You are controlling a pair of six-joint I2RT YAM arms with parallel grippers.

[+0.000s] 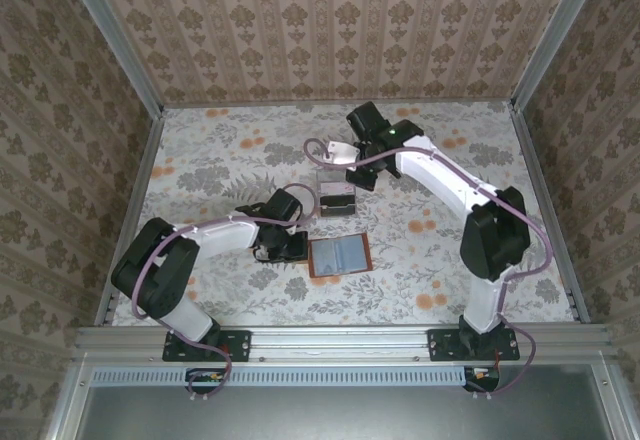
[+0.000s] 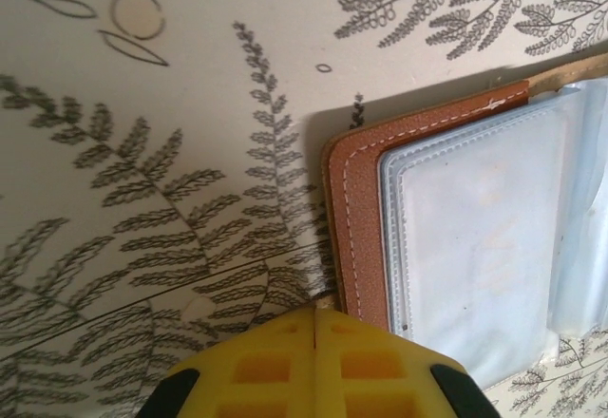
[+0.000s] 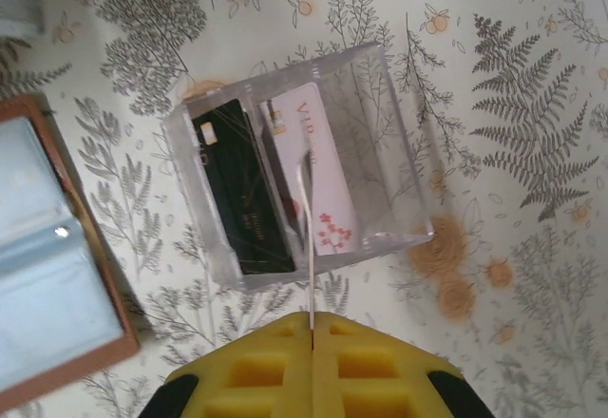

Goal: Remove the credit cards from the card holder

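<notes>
Right gripper (image 3: 312, 315): yellow fingers pressed together, pinching a thin pale card (image 1: 338, 151), seen edge-on in the wrist view as a fine line running up from the fingertips. Position: poised above the clear tray (image 3: 380, 166), apart from it. Clear tray: small, rectangular, resting flat on the floral table (image 3: 513, 104) towards the middle. Contents: one black card (image 3: 237, 199) with a chip and gold lines, lying flat on the near side, and one white card (image 3: 323, 185) with red markings, just beside it. Left gripper (image 2: 314, 315): yellow fingers closed flush against each other, nothing between them, tips low over the table at the left edge of the card holder (image 2: 356, 218); whether they touch the leather cannot be told. Card holder: reddish-brown leather with pale stitching, lying open and flat, grey-blue translucent pocket panels facing up, placed on the near side of the tray, close to it but apart from it.
</notes>
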